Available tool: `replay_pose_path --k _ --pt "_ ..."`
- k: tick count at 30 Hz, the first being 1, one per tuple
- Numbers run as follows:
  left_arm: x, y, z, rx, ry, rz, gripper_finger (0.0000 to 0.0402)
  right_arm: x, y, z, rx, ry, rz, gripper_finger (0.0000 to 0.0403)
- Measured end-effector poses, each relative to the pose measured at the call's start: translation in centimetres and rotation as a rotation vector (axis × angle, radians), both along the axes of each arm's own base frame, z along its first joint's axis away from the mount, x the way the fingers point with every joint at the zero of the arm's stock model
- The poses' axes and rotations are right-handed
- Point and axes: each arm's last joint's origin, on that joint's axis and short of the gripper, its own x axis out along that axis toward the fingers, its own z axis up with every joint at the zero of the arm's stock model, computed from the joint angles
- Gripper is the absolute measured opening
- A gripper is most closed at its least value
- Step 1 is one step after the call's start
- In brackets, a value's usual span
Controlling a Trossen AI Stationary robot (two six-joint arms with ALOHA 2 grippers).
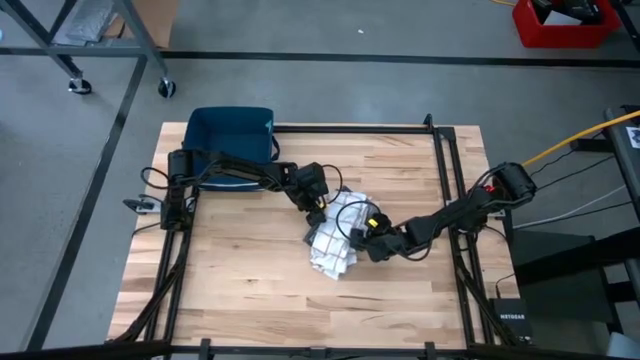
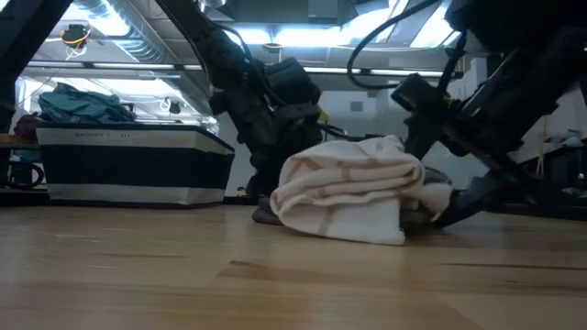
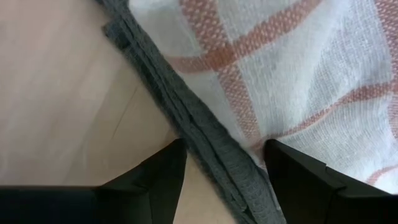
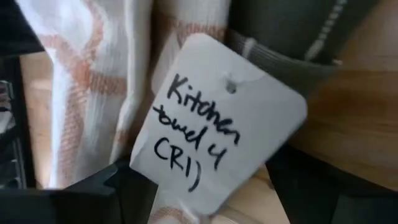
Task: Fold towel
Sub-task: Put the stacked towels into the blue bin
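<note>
Left of the surface there's a blue bin at the back corner, not involved.

Left gripper is down at the towel's left edge. Its jaws are released, straddling the grey hem from what I see in the left wrist view, with nothing pinched yet.

The towel sits near the middle of the surface, bunched in a loose heap, white with orange checks. Not flat, not folded.

Right gripper is at the heap's right side, low. Its jaws stand parted and I see no cloth clamped between them. A paper tag reading "Kitchen towel 4 (R1)" hangs right in front of its camera.

Risks as I judge them:
- Left jaws close on the hem only and a thin bite slips on lift.
- Left fingertips are near the wood, so closing low could scrape the surface.
- Right jaws grab the tag instead of cloth; the tag tears or the towel drops.
- Heap hides the corners, so both arms may grab the same layer and just drag the wad.
</note>
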Motion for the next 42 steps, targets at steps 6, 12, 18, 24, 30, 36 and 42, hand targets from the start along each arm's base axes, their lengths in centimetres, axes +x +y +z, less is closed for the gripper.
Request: replay_pose_path --k 6,12,18,24,30,36,42 --pt "0.3 -0.3 -0.5 -0.011 -0.004 -0.013 0.0211 0.9 -0.6 -0.6 -0.003 -0.037 -0.015 0.0282" --pt "0.8 -0.4 -0.4 -0.044 -0.065 -0.017 0.0211 1.1 -0.7 -0.6 -0.044 -0.072 -0.051 0.0282" --pt "1.0 -1.2 -0.3 -0.027 -0.080 -0.055 0.0211 1.1 -0.8 -0.6 -0.078 -0.083 -0.077 0.0282" --pt "1.2 -2.3 -0.3 -0.009 -0.091 -0.109 0.0205 1.3 -1.4 -0.6 -0.167 -0.096 -0.071 0.0271" --pt "1.2 -2.5 -0.3 -0.042 -0.087 -0.099 0.0142 1.5 -1.3 -0.5 -0.166 -0.100 -0.021 0.0197" --pt "1.2 -2.5 -0.2 -0.048 -0.091 -0.098 0.0048 1.6 -1.3 -0.4 -0.166 -0.107 -0.017 0.0107" --pt "0.9 -2.6 1.2 -0.052 -0.120 -0.114 0.0026 1.9 -1.2 -0.1 -0.159 -0.155 -0.011 0.0095"
